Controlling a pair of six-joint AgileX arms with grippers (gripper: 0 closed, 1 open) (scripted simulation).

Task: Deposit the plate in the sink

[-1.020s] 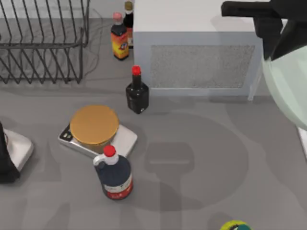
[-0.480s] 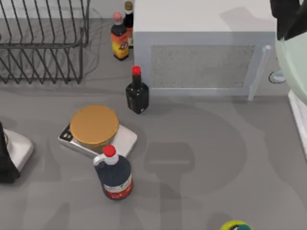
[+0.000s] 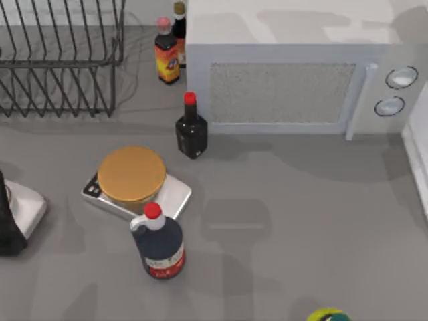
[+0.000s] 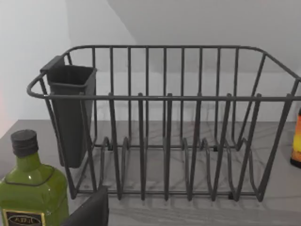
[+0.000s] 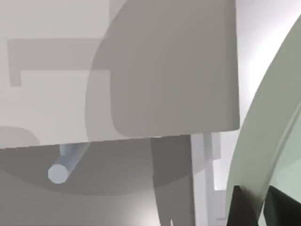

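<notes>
From above, the grey table (image 3: 287,214) carries a black wire rack (image 3: 60,60) at its far left and a white microwave (image 3: 287,73) at its far right, with two round dials (image 3: 396,90) on its front. Four bottles show: two side by side (image 3: 168,50) between rack and microwave, one black with a red cap (image 3: 191,127) just in front of the microwave's left corner, and one dark jug with a red cap (image 3: 159,244) nearer the front. One golden disc (image 3: 132,175) sits on one white scale (image 3: 144,194), touching the jug's far side. The sink (image 3: 416,167) is a white sliver at the right edge. The left arm (image 3: 13,217) is parked at the left edge.

The left wrist view faces the rack (image 4: 164,132), with one dark cup (image 4: 70,113) hung on its end and one green bottle (image 4: 30,188) near it. I cannot tell how the left fingers stand.

The right wrist view shows the plate (image 5: 270,155) on edge beside the microwave (image 5: 117,66), its rim pinched between the right gripper (image 5: 256,207)'s two dark fingers (image 5: 242,207).
</notes>
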